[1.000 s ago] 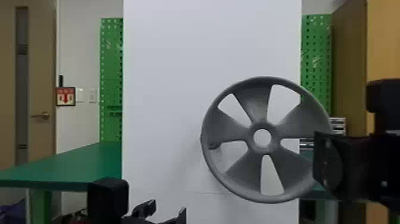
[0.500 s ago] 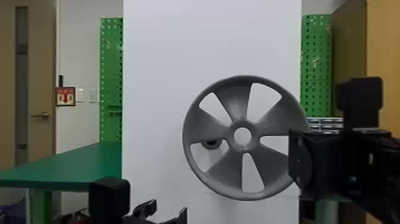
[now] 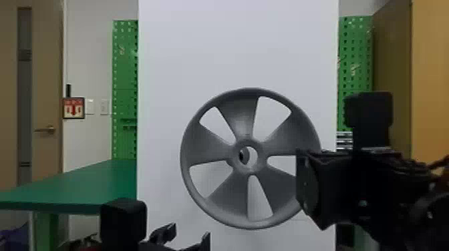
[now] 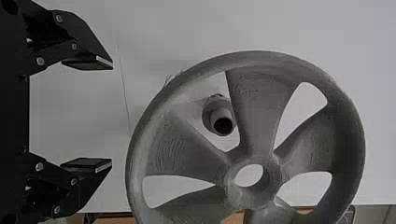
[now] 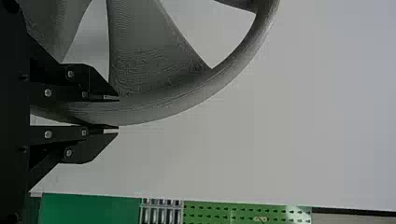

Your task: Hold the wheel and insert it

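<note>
line up the hub by the peg before pushing in

the right pincer (image 5: 118, 113) is clamped on the rim (image 5: 168, 107) of the wheel (image 3: 230, 200), which spreads upright from its tips toward the left pincer's side. the left pincer (image 4: 112, 115) stands wide open, with nothing between its tips, low beside the wheel and apart from it. beyond both is the white board (image 3: 200, 50), with the peg (image 4: 220, 114) jutting out of it.

the step in hand looks like centring the hub (image 3: 248, 144) over the peg. in the head view a dark end, probably the peg's, sits toward the left pincer's side of the hub. so the right pincer's next move should be a small nudge that way, not a push. the left wrist view catches the peg through a gap between spokes; that slanted line of sight is best used to judge depth, not centring.

held at one edge, the wheel may twist or sag about the right pincer as soon as the hub meets resistance. keep its face parallel to the board, go in slowly and straight, and back off if it tips. the left pincer could steady the far edge, closing gently so it doesn't drag the hub off line.
</note>
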{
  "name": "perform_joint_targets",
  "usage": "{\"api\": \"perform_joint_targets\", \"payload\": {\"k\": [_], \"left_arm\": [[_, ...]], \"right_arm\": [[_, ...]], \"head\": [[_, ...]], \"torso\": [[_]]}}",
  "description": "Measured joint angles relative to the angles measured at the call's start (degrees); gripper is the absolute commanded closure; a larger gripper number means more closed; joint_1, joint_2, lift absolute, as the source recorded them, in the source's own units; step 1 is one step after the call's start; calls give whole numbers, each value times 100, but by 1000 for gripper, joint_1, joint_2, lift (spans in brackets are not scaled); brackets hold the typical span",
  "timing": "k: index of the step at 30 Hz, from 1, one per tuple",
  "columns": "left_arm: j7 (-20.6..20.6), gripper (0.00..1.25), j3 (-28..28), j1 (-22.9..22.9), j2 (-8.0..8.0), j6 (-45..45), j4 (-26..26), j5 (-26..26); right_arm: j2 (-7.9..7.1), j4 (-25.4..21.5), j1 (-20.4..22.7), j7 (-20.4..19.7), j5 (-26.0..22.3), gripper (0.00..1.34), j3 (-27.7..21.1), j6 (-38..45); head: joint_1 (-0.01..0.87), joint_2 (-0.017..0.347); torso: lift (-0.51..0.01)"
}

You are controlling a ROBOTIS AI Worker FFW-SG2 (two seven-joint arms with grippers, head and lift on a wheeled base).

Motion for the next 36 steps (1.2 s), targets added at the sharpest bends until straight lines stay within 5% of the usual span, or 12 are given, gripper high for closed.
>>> {"api": "perform_joint_targets", "payload": {"k": [36], "left_arm": [[8,506,6,-1,14,0,0,0]], "right_arm": [[0,222,21,-184,-352,1138,154,-353]], "head": [[5,118]], "torso": [[-477]]}}
